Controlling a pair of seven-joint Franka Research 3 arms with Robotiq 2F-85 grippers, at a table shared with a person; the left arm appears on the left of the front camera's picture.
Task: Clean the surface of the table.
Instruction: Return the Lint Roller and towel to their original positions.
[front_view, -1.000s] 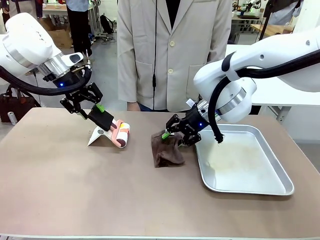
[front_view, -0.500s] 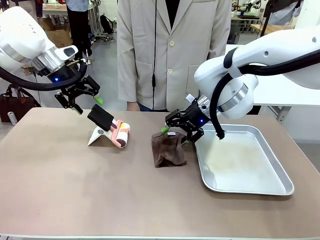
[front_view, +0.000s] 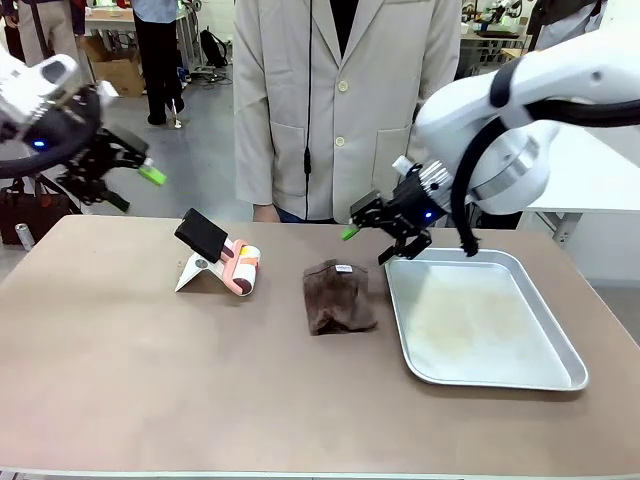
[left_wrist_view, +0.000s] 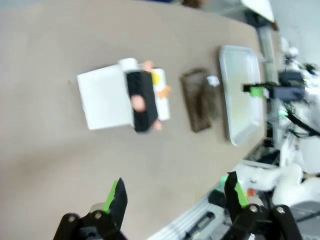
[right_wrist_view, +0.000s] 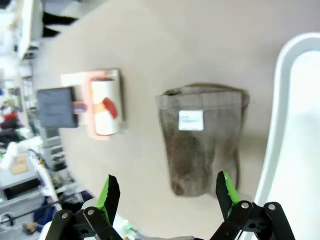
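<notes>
Left gripper (front_view: 125, 170) and right gripper (front_view: 385, 235) both wide open, empty, raised above table (front_view: 150, 380). Brown cloth (front_view: 338, 296) lies beside metal tray (front_view: 480, 320); lint roller (front_view: 222, 258) further left.

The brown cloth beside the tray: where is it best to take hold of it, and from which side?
Probably from above, at the far edge of the brown cloth near its white label. It lies flat on the table, clear of the silver tray, so only a downward pinch gathers fabric.
</notes>
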